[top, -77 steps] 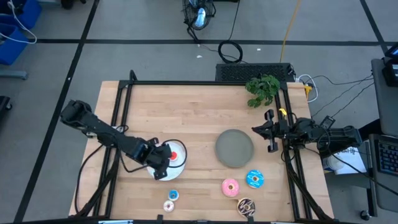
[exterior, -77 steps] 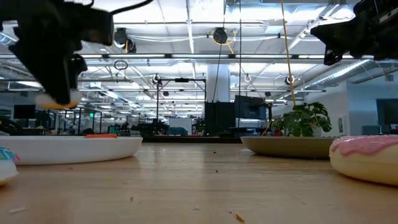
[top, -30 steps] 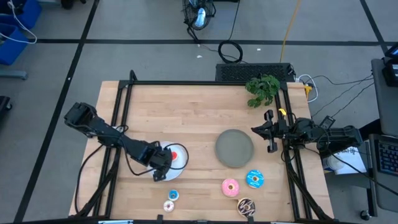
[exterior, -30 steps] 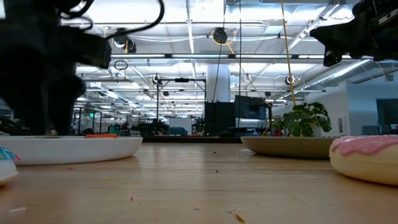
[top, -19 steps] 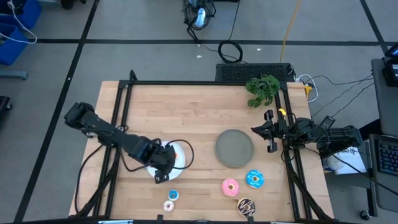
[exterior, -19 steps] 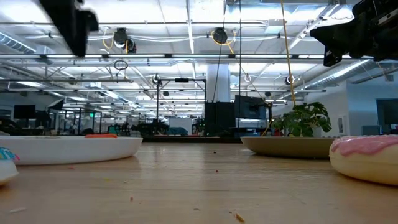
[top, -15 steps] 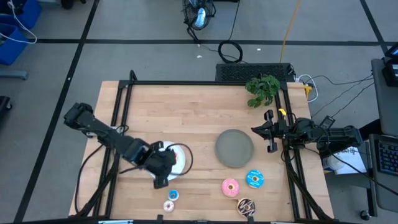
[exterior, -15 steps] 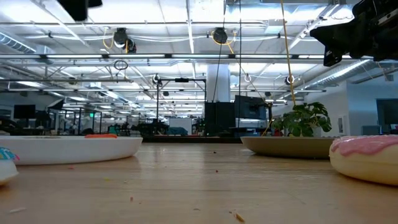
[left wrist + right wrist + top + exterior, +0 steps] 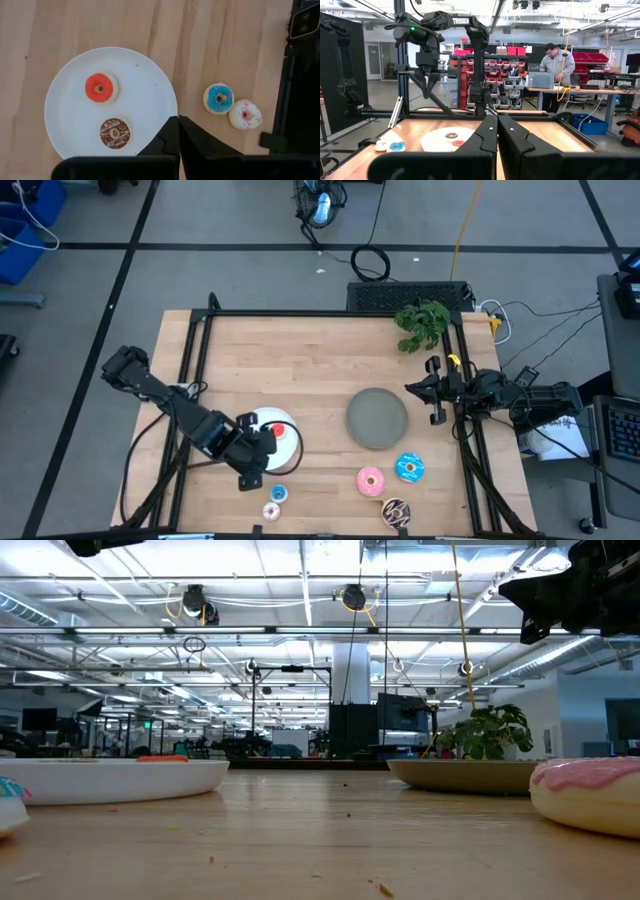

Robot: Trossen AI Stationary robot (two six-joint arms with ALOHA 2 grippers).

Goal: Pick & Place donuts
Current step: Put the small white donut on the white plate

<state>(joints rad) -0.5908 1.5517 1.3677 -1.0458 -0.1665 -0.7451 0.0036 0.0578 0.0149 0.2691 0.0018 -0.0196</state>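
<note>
High view: left gripper [image 9: 251,472] over the near edge of the white plate [image 9: 283,423], empty; right gripper [image 9: 433,392] parked at the table's right edge, beside the grey plate [image 9: 377,418]; pink donut [image 9: 371,479], blue donut [image 9: 408,468] and dark sprinkled donut [image 9: 395,512] near-right. Low view: pink donut at right. Left wrist view: fingers pressed together — red donut [image 9: 100,87] and brown donut [image 9: 115,133] on the plate, small blue donut [image 9: 219,98] and whitish donut [image 9: 245,114] touching, off it. Right wrist view: fingers closed, nothing held — a person [image 9: 557,75] far behind
</note>
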